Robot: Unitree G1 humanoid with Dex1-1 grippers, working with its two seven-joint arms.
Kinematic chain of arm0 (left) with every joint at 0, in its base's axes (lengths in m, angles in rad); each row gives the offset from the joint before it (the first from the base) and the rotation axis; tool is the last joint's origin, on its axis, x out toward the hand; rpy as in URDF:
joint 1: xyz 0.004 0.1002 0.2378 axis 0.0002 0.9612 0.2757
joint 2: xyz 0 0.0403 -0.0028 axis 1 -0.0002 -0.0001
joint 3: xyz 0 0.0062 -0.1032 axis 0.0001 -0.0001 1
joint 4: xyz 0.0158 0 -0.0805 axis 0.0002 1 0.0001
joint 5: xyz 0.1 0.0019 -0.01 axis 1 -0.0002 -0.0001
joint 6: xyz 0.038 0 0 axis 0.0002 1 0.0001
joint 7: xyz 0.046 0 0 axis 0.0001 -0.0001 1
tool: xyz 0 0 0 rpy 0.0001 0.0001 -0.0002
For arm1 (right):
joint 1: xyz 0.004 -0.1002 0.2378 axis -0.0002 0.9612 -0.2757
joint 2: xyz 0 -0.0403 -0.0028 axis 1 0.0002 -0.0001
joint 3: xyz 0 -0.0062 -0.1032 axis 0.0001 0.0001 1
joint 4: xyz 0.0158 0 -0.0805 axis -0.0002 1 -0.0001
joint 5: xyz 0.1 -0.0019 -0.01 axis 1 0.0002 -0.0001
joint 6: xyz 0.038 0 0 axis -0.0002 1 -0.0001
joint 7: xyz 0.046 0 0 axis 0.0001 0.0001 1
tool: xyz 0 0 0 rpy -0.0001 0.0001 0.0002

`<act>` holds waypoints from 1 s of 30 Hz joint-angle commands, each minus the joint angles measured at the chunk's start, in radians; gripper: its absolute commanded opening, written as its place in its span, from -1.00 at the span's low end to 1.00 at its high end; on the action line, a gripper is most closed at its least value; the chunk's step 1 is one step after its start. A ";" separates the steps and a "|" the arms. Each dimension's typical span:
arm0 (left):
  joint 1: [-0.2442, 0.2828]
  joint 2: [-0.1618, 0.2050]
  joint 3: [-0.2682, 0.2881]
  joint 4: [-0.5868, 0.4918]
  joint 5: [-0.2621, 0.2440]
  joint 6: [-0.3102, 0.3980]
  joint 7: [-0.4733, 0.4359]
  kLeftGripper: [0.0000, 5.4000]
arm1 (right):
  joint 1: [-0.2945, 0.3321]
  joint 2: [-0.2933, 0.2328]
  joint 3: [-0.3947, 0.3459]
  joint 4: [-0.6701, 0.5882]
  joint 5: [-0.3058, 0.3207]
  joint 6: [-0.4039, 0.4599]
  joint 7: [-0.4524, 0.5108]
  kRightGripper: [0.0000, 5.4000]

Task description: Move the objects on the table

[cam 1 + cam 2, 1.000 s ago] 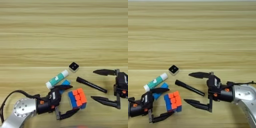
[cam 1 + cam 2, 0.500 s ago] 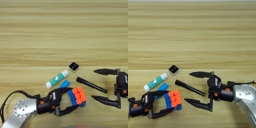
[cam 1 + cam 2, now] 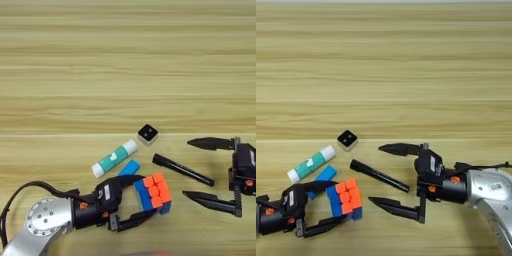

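Observation:
My left gripper at the bottom left is shut on the orange-blue-red puzzle cube, one finger above it and one below; the cube sits tilted. A flat blue block lies just behind that gripper, partly hidden by its upper finger. Left of the block lies the white-and-teal glue stick, and the small black die rests further back. The black marker lies slanted on the table. My right gripper stands wide open, its fingers either side of the marker's right part without touching it.
The whole far half of the wooden table shows only bare planks. All the objects are bunched near the front edge between my two arms. A black cable loops from the left arm at the bottom left corner.
The left gripper's fingers have closed from wide open onto the puzzle cube, which has tilted slightly. The right gripper and the other objects have stayed put.

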 commanded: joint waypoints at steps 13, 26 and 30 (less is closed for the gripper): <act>0.092 0.072 0.110 -0.061 -0.059 -0.021 -0.014 0.21 | -0.023 -0.001 -0.012 0.014 0.012 -0.010 0.005 1.00; 0.148 0.107 0.149 -0.072 -0.070 -0.014 -0.033 0.21 | -0.025 0.003 -0.007 0.022 0.007 -0.011 0.006 1.00; 0.153 0.116 0.152 -0.054 -0.059 -0.021 -0.041 0.21 | -0.025 0.003 -0.007 0.026 0.006 -0.012 0.005 1.00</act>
